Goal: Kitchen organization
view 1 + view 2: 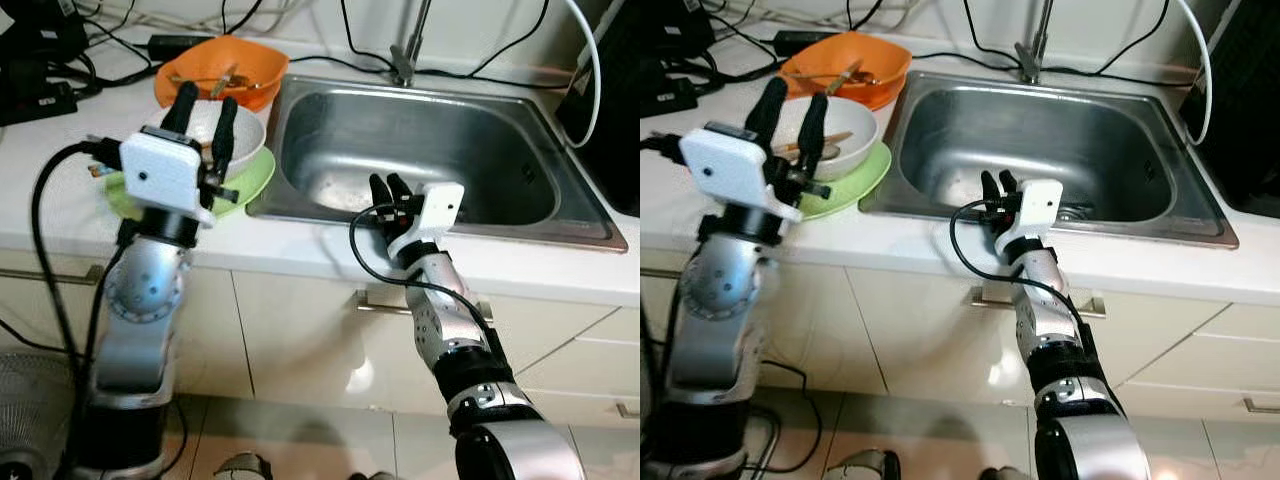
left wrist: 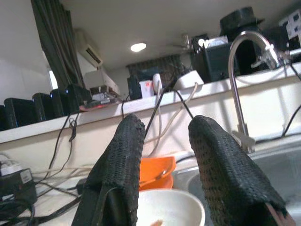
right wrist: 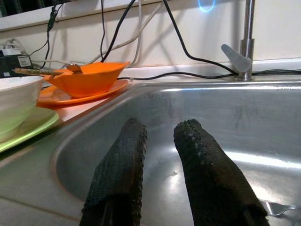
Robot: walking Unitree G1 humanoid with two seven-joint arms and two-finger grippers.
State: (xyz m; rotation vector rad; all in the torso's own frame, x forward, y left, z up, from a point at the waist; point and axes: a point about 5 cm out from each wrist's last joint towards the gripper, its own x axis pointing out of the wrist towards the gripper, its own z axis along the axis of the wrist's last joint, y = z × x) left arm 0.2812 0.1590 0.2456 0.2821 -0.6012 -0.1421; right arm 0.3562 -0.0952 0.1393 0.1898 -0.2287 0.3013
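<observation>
From where I stand, everything turns on the sink (image 1: 520, 215). The left tool (image 1: 205, 112) hovers over the white bowl (image 1: 245, 130), fingers spread and holding nothing. That bowl, with something lying inside it, sits on a green plate (image 1: 250, 180) on the desk (image 1: 40, 190) just beside the sink's left rim, and an orange bowl (image 1: 255, 60) stands behind it. The right tool (image 1: 388, 190), also parted and empty, reaches over the sink's front rim into the basin. I'd worry that the left tool grips only the bowl's rim, tipping it so its contents spill or the plate slides under it.
</observation>
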